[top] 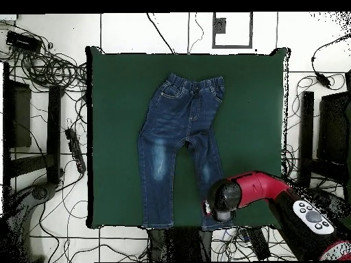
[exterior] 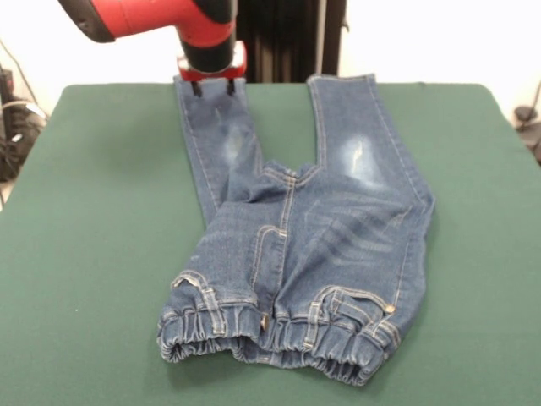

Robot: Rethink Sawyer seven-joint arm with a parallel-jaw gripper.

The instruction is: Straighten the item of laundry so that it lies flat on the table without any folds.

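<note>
The green table carries the jeans at frame centre, their waistband bunched in the front view (smoother from overhead), while the gripper hovers at one leg's hem, upper left, its fingers open.

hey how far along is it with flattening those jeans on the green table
Mostly done: the jeans lie spread on the table, both legs stretched out long. In hand: the gripper sits at the cuff end of one leg; it is open, not gripping the cuff. Left: creases still show around the hip and crotch, and the waistband stays bunched.
</note>
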